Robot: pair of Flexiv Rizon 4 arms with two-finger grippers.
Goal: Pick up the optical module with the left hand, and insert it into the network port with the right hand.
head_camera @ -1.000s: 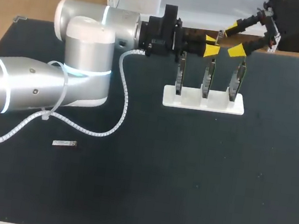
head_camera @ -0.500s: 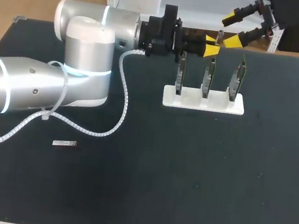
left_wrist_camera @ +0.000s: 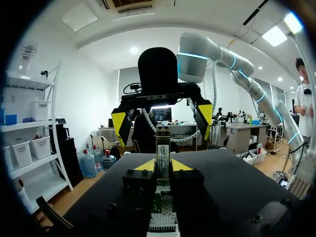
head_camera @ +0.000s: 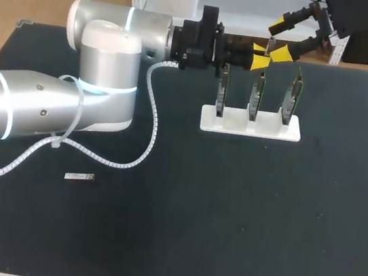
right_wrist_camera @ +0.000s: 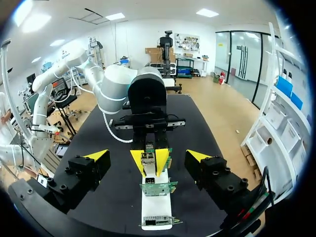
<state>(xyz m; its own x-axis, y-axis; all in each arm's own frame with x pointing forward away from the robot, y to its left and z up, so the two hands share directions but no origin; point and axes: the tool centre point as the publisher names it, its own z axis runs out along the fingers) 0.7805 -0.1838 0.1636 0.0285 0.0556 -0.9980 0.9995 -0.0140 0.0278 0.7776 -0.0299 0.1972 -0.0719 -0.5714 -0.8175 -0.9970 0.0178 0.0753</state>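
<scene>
In the head view the left end effector [head_camera: 260, 57] is near the far edge of the desk [head_camera: 242, 215]. It pinches the module [head_camera: 270, 46] above the holder [head_camera: 250, 125]. The right end effector [head_camera: 284, 37] faces it, spread and not touching. In the left wrist view the module's long axis stands upright, across the fingers, with its free end toward the right end effector. The right wrist view agrees. I judge that picking is done, while handover and insertion are left.
</scene>
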